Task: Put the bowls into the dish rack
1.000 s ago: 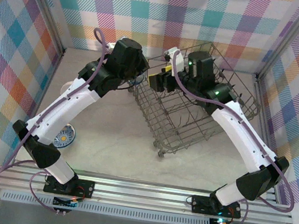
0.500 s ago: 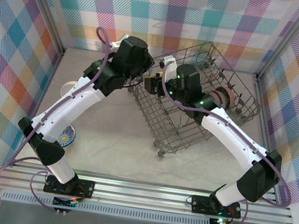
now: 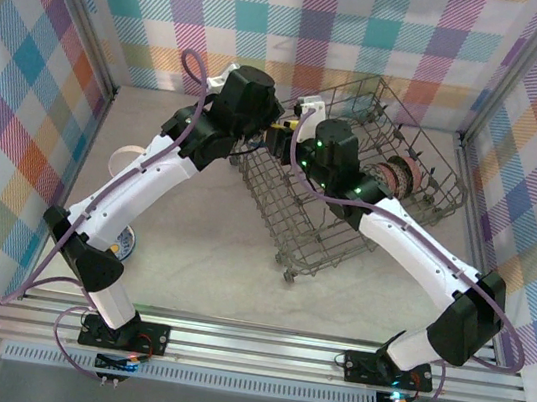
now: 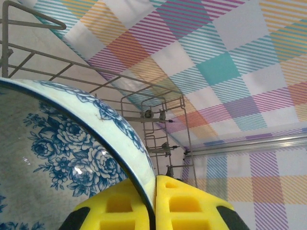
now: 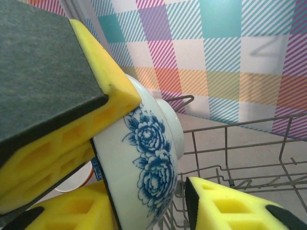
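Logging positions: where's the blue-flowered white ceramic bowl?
Top view: the bowl is at the grey wire rack's far-left rim, clamped by the left gripper, between the right gripper's fingers.

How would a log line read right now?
left jaws: shut on blue floral bowl | right jaws: open around it | where: dish rack rim

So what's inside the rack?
Dark patterned bowls stand on edge near the right end of the rack, among bare tines. The right arm covers the middle, so anything under it can't be seen.
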Robot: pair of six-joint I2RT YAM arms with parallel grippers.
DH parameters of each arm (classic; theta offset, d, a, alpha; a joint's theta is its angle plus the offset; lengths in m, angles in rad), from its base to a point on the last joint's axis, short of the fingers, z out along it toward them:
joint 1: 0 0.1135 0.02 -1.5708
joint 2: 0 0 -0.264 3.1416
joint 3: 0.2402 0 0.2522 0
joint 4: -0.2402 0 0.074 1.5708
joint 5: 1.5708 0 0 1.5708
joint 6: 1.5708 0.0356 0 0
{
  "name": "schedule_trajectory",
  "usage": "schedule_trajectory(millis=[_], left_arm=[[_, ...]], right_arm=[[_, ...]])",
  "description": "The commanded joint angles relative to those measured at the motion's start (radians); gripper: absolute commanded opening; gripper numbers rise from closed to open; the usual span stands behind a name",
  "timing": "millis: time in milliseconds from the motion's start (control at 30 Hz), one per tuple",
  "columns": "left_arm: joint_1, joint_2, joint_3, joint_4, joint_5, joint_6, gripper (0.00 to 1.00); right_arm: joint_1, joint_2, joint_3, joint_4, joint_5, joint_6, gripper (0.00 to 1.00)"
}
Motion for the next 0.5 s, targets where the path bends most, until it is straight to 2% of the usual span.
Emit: schedule_trajectory(millis=[0, 100, 333, 467], left_arm=[[-0.009, 0.003, 0.054, 0.023, -0.035, -0.011, 0.0], [-0.01, 0.023, 0.076, 0.009, -0.022, -0.016, 0.0], [-0.011, 0.037, 0.08, -0.001, -0.007, -0.031, 0.0], [-0.011, 0.037, 0.081, -0.003, -0.006, -0.031, 0.02]], right_arm=[[0.0, 0.032, 0.016, 0.041, 0.142, 0.017, 0.39], [0.012, 0.055, 0.03, 0.025, 0.206, 0.009, 0.38], [0.021, 0.063, 0.007, 0.099, 0.319, -0.004, 0.2], [0.023, 0.068, 0.002, 0.132, 0.334, -0.001, 0.13]])
